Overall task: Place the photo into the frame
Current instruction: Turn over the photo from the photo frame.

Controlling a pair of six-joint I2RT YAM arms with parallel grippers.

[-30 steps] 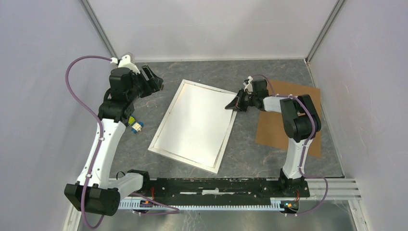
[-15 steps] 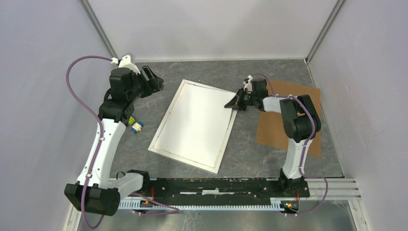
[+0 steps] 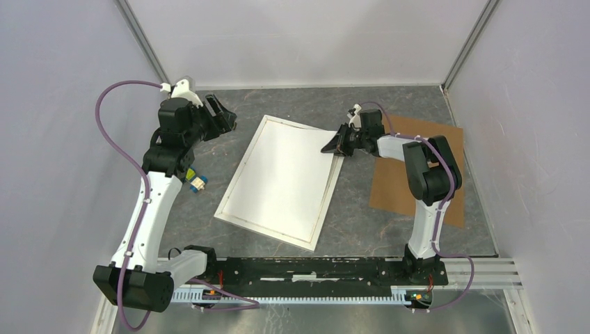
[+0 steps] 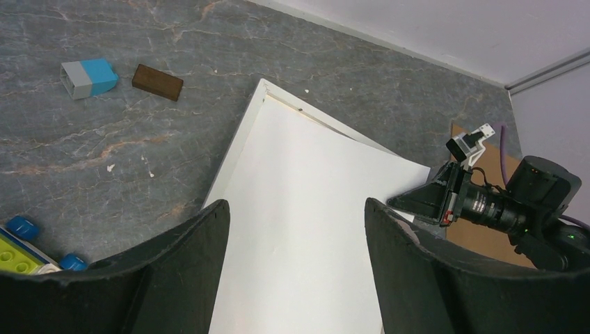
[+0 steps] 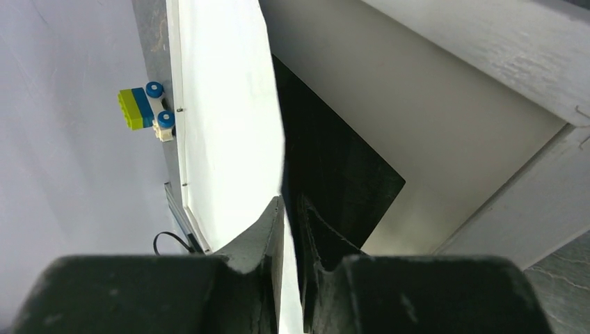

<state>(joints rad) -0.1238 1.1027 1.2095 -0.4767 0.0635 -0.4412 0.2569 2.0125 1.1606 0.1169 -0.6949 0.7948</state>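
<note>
The white frame (image 3: 240, 169) lies flat mid-table, tilted. The photo (image 3: 285, 177) lies on it with its plain white back up, roughly lined up with the frame. My right gripper (image 3: 327, 148) is at the photo's far right corner. In the right wrist view its fingers (image 5: 290, 200) stand parted by a narrow slit, and the photo's (image 5: 222, 104) edge runs into that slit. My left gripper (image 3: 226, 118) hangs open above the table, to the left of the frame's far corner. Its wrist view looks down on the photo (image 4: 306, 209), with nothing between the fingers (image 4: 296, 202).
A brown backing board (image 3: 417, 188) lies flat at the right, under the right arm. A small green, blue and white brick toy (image 3: 197, 182) sits left of the frame. A blue-grey block (image 4: 88, 76) and a brown block (image 4: 158, 82) lie at the far left.
My right gripper has shifted slightly left and back at the photo's corner, and its jaws have parted a little. The left arm has not moved.
</note>
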